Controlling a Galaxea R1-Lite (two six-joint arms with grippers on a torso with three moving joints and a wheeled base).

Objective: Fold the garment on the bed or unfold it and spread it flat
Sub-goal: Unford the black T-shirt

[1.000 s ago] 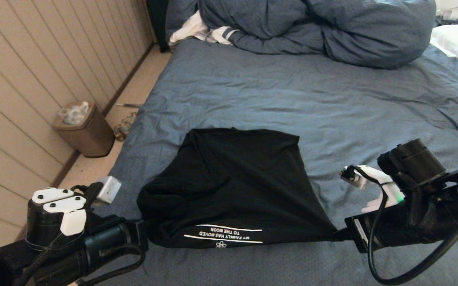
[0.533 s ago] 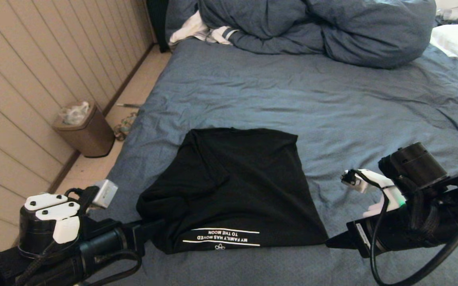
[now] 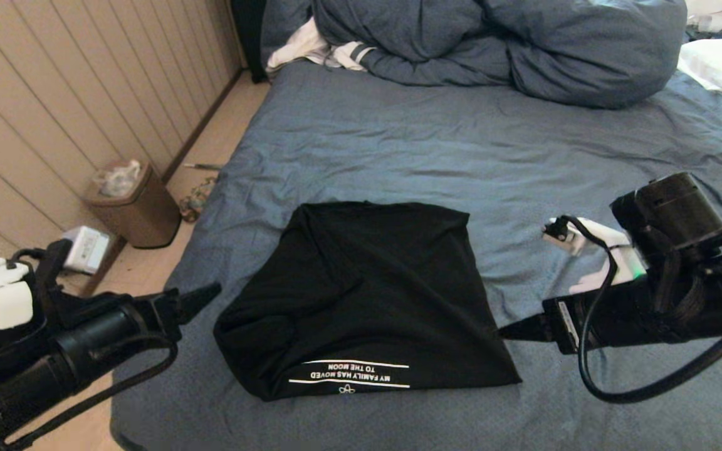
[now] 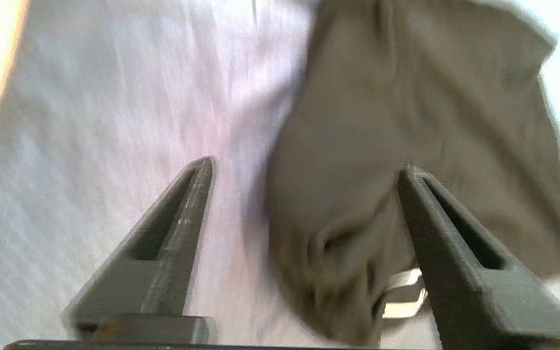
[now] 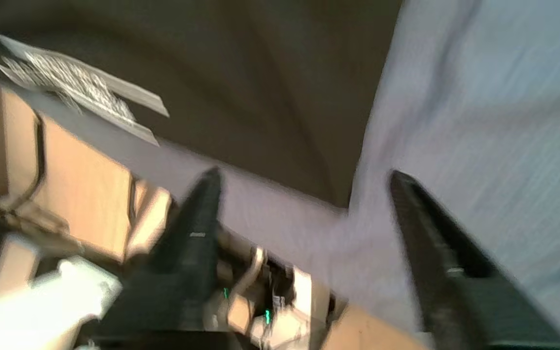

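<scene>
Folded garment at rest, both arms clear. Nearest, at left, the left end effector (image 3: 201, 295) stands with its fingers spread, empty, just beside the near left corner of the garment (image 3: 367, 294) but apart from it; in the left wrist view the dark cloth (image 4: 406, 160) lies between and beyond the parted fingers. At right, the right end effector (image 3: 514, 329) is likewise spread and empty, its tip just beside the right edge. The garment, a black T-shirt, lies doubled near the front edge of the bed (image 3: 492, 156), white lettering (image 3: 350, 373) along its near hem. The cloth is judged light, limp and non-fragile; layers may slip apart, so pinch corners or hem through all layers. Farthest, a bunched blue duvet (image 3: 499, 44).
</scene>
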